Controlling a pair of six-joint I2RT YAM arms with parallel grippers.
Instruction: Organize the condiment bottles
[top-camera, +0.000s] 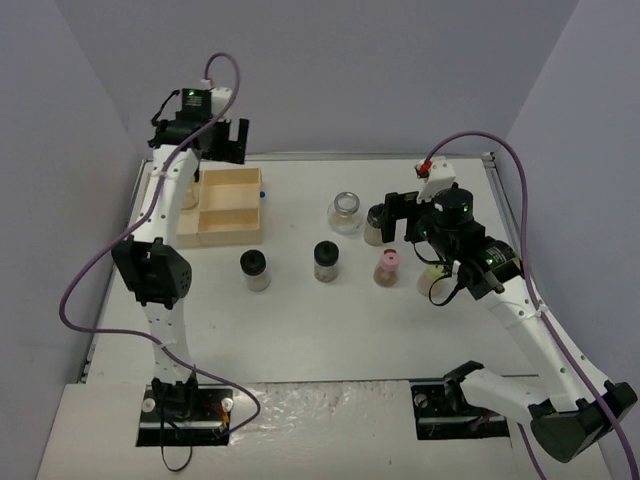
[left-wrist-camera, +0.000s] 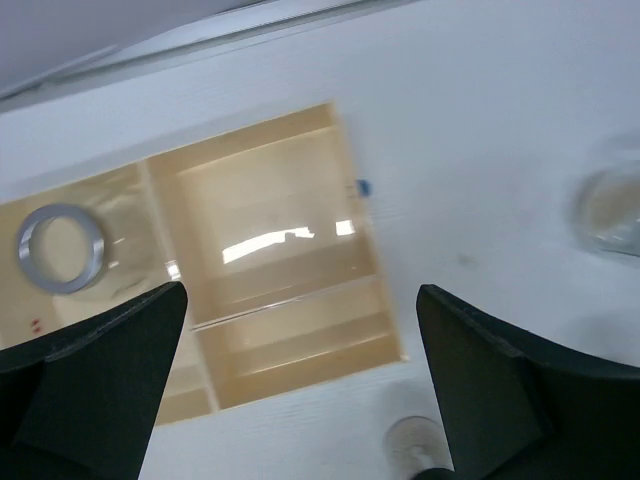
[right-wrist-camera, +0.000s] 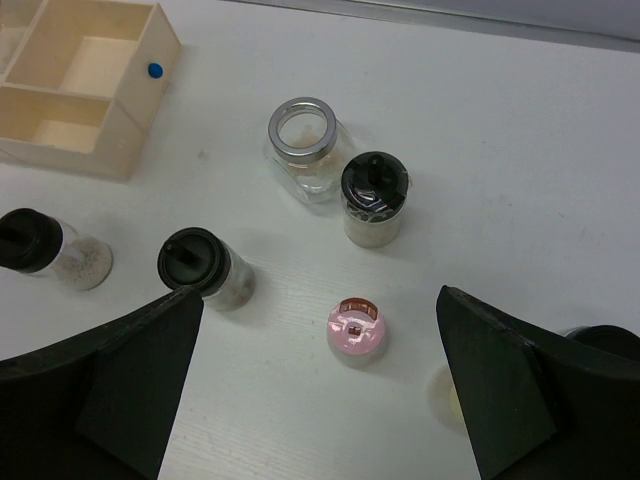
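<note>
Left gripper (top-camera: 227, 145): jaws wide apart, holding nothing, above the far side of the tray (top-camera: 235, 190).
Right gripper (right-wrist-camera: 320, 293): spread wide, empty, over the loose jars.
Jars: a silver-rimmed jar (left-wrist-camera: 60, 248) sits in the tray's left compartment. The clear jar (right-wrist-camera: 300, 148), black-capped jars (right-wrist-camera: 375, 195) and pink jar (right-wrist-camera: 355, 330) stand on the table (top-camera: 300, 330). The green jar (top-camera: 432, 275) is half hidden under the right arm.
Risk, crowding: the clear jar and the nearest black-capped jar stand just beside each other. We judge that a finger lowered between them could topple one.
Risk, hidden jar: the right arm could sweep the green jar.
Room: the front-row jars stand well apart and the near table is open. The tray lies near the left wall (top-camera: 60, 150).
</note>
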